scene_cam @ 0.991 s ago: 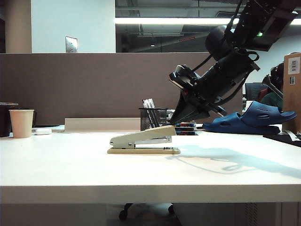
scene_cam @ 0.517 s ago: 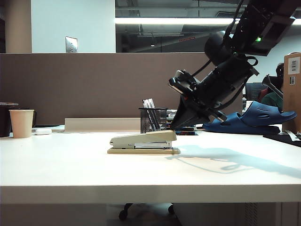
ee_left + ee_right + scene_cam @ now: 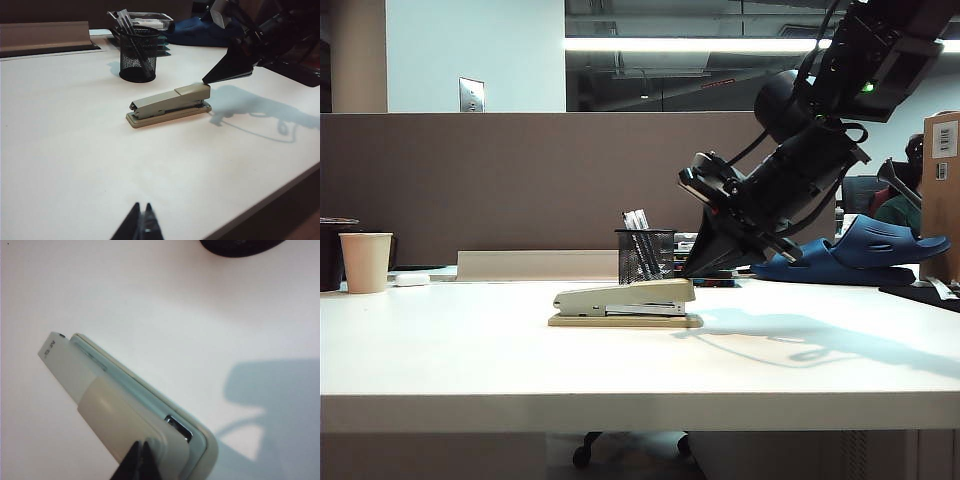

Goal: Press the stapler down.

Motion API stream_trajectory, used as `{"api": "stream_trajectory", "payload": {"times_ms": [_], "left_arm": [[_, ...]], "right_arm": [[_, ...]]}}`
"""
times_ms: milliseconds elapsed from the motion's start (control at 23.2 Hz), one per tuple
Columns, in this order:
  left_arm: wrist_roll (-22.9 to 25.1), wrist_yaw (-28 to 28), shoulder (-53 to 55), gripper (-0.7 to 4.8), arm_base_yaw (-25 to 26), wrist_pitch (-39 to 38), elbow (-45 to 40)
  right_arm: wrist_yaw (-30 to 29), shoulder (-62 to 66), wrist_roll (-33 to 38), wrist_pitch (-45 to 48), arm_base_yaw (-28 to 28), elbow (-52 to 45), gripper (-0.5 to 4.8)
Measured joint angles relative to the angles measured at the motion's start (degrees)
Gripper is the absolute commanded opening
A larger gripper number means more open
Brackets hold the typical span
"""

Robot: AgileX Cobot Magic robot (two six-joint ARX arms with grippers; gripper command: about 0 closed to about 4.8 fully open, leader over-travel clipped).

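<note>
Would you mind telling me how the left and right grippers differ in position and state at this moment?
The right gripper has its tip pressed on the raised end of the stapler, whose top arm lies flat on its base; the left gripper touches nothing and sits above bare table, away from the stapler. The right gripper shows in the exterior view; the left gripper appears only in its own wrist view. Both have their fingers closed together, gripping nothing.

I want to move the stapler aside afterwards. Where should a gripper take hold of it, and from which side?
Probably grip the stapler across its narrow width at mid-length, coming from above: it lies flat and long, top arm pressed down by the shut right gripper. The left gripper, also shut, hangs apart.
</note>
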Motion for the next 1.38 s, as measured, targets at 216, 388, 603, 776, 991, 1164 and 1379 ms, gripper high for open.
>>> {"api": "stream_trajectory", "payload": {"times_ms": [216,388,603,776,991,1164,1379], "left_arm": [[0.0,0.0,0.0,-0.06,0.0,0.0,0.0],[0.0,0.0,0.0,-0.06,0.0,0.0,0.0],[0.0,0.0,0.0,-0.06,0.0,0.0,0.0],[0.0,0.0,0.0,-0.06,0.0,0.0,0.0],[0.0,0.0,0.0,-0.06,0.0,0.0,0.0],[0.0,0.0,0.0,-0.06,0.0,0.0,0.0],[0.0,0.0,0.0,-0.06,0.0,0.0,0.0]], "right_arm": [[0.0,0.0,0.0,-0.1,0.0,0.0,-0.09],[0.0,0.0,0.0,-0.2,0.0,0.0,-0.09],[0.0,0.0,0.0,-0.3,0.0,0.1,-0.09],[0.0,0.0,0.0,-0.4,0.0,0.1,-0.09],[-0.3,-0.3,0.0,-0.8,0.0,0.1,-0.09],[-0.4,-1.3,0.0,-1.2,0.0,0.1,-0.09],[-0.2,-2.8,0.0,-1.9,0.0,0.0,-0.09]]}}
